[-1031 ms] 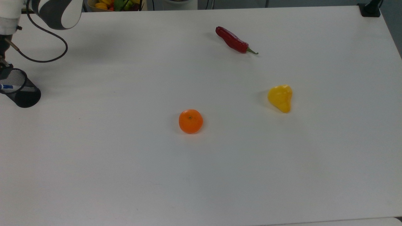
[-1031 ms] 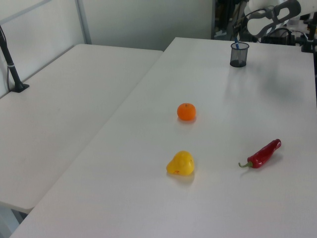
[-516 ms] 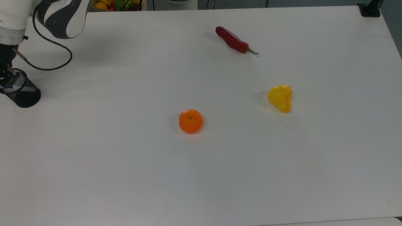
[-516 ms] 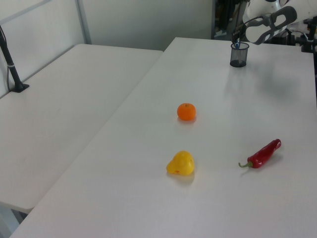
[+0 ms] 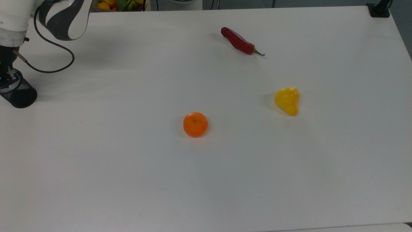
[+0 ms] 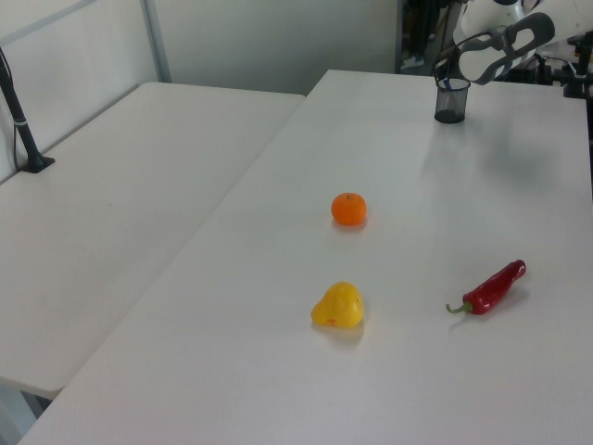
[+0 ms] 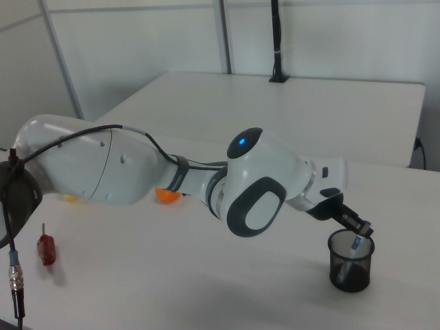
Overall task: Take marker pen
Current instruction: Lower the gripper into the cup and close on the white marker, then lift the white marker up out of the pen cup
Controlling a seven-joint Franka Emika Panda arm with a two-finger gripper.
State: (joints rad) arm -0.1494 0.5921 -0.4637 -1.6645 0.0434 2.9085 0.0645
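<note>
Top view puts the gripper (image 5: 5,77) at the far left edge, dipped into the mouth of a black mesh pen cup (image 5: 17,96); whether its jaws are apart or closed I cannot tell. A speck of blue at the cup's rim is the marker pen (image 5: 4,86), standing inside. Left view shows the cup (image 6: 451,100) at the table's far end with the arm above it, well apart from the orange (image 6: 349,209), the yellow pepper (image 6: 338,306) and the red chilli (image 6: 496,286). Right view shows the pen (image 7: 357,240) best: a slim white barrel with a blue top, leaning in the cup (image 7: 350,260), the gripper (image 7: 357,227) right at its upper end. I judge this the grasping step; next comes a straight lift clear of the rim.
</note>
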